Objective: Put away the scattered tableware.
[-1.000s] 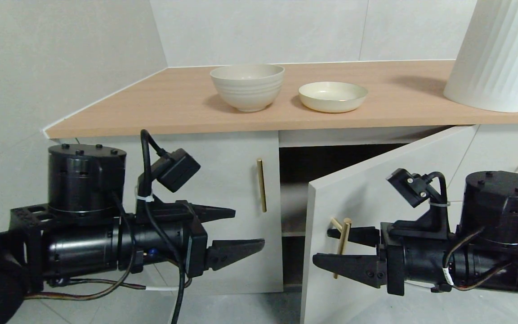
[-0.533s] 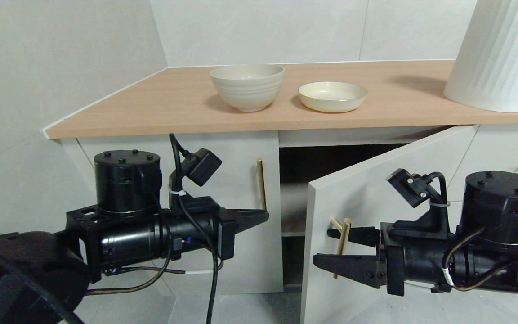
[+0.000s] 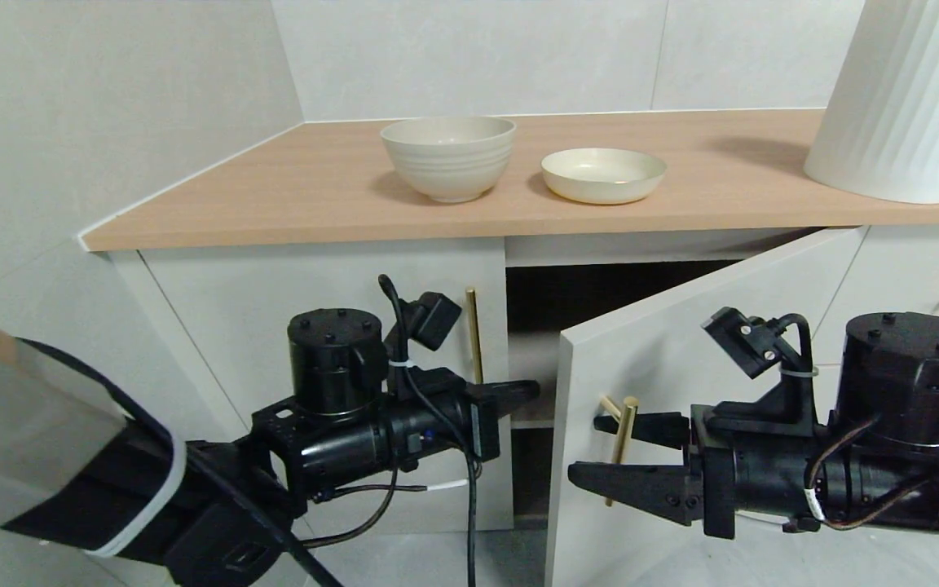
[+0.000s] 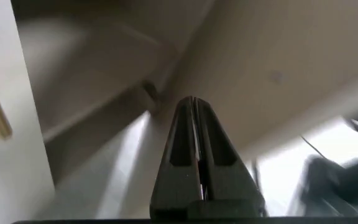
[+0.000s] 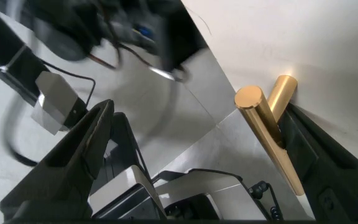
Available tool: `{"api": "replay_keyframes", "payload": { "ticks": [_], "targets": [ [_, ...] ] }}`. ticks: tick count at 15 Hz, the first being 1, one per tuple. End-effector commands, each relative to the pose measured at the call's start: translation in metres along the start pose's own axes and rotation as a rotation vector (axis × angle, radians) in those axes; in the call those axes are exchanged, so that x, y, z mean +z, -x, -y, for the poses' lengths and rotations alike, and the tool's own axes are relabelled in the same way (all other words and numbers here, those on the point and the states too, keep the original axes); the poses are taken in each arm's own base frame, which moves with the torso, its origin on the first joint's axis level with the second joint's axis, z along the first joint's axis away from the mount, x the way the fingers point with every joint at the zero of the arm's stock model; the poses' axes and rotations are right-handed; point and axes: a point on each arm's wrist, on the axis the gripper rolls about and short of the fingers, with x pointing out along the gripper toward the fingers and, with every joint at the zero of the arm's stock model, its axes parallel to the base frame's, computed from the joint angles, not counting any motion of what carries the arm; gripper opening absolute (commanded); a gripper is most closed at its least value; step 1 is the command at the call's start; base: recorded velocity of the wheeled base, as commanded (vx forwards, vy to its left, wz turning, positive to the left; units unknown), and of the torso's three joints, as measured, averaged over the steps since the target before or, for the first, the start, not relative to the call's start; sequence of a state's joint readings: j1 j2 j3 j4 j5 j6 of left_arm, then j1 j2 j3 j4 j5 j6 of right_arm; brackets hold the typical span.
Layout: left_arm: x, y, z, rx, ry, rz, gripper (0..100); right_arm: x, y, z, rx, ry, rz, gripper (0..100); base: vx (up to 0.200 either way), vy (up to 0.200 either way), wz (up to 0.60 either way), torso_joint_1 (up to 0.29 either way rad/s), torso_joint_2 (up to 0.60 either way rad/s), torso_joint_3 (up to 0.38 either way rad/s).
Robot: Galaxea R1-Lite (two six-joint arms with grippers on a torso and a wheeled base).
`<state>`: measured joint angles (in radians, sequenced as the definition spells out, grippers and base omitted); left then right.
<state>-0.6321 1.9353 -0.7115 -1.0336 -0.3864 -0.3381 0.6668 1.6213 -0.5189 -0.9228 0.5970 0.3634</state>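
A ribbed cream bowl (image 3: 447, 157) and a shallow cream dish (image 3: 603, 174) stand side by side on the wooden countertop (image 3: 290, 196). Below them, the right cabinet door (image 3: 649, 359) hangs open. My right gripper (image 3: 610, 453) is open, with its fingers in front of and behind that door's brass handle (image 3: 621, 440). In the right wrist view the handle (image 5: 272, 121) lies close to one finger of the open right gripper (image 5: 216, 168). My left gripper (image 3: 528, 390) is shut, its tip at the edge of the dark cabinet opening (image 3: 600, 285). In the left wrist view its left gripper (image 4: 192, 124) points into that gap.
A tall white ribbed container (image 3: 910, 98) stands on the counter at the right. The left cabinet door (image 3: 315, 277) is closed, and its brass handle (image 3: 474, 334) sits just behind my left wrist. A shelf shows inside the opening. Tiled floor lies below.
My left arm has moved right and forward to the cabinet opening, and its gripper went from open to shut. The right arm has kept still at the door handle.
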Motion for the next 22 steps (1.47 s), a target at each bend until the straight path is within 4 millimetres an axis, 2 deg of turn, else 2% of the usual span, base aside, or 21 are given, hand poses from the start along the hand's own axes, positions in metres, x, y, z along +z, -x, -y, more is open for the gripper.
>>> {"api": "replay_keyframes", "payload": {
  "ticks": [1, 3, 5, 7, 12, 15, 17, 19, 20, 22],
  "targets": [
    [-0.028, -0.028, -0.007, 0.031, -0.004, -0.004, 0, -0.001, 0.0, 0.0, -0.003, -0.003, -0.004, 100, 0.0, 0.0, 0.0, 0.0, 0.0, 0.0],
    [-0.034, -0.038, -0.002, 0.005, -0.03, 0.053, 0, -0.002, 0.002, 0.0, -0.004, -0.004, -0.004, 100, 0.0, 0.0, 0.0, 0.0, 0.0, 0.0],
    [-0.032, -0.039, 0.0, -0.012, -0.044, 0.095, 0, -0.008, 0.009, 0.0, -0.024, 0.026, -0.013, 100, 0.0, 0.0, 0.0, 0.0, 0.0, 0.0],
    [-0.032, -0.038, 0.004, -0.024, -0.05, 0.106, 0, -0.011, 0.016, 0.009, -0.063, 0.085, -0.017, 100, 0.0, 0.0, 0.0, 0.0, 0.0, 0.0],
    [-0.035, -0.038, 0.01, -0.048, -0.063, 0.112, 0, -0.012, 0.028, 0.013, -0.105, 0.091, -0.005, 100, 0.0, 0.0, 0.0, 0.0, 0.0, 0.0],
    [-0.03, -0.036, 0.014, -0.056, -0.068, 0.125, 0, -0.016, 0.04, 0.018, -0.152, 0.123, -0.009, 100, 0.0, 0.0, 0.0, 0.0, 0.0, 0.0],
    [-0.026, -0.035, 0.016, -0.061, -0.071, 0.134, 0, -0.015, 0.053, 0.008, -0.226, 0.144, 0.017, 100, 0.0, 0.0, 0.0, 0.0, 0.0, 0.0],
    [-0.016, -0.035, 0.019, -0.068, -0.079, 0.155, 0, -0.015, 0.071, -0.008, -0.46, 0.169, 0.046, 100, 0.0, 0.0, 0.0, 0.0, 0.0, 0.0],
    [-0.007, -0.035, 0.023, -0.068, -0.08, 0.155, 0, -0.017, 0.08, -0.023, -0.553, 0.184, 0.047, 100, 0.0, 0.0, 0.0, 0.0, 0.0, 0.0],
    [0.009, -0.03, 0.03, -0.059, -0.086, 0.133, 0, -0.02, 0.097, -0.047, -0.565, 0.193, 0.044, 100, 0.0, 0.0, 0.0, 0.0, 0.0, 0.0]
  ]
}}
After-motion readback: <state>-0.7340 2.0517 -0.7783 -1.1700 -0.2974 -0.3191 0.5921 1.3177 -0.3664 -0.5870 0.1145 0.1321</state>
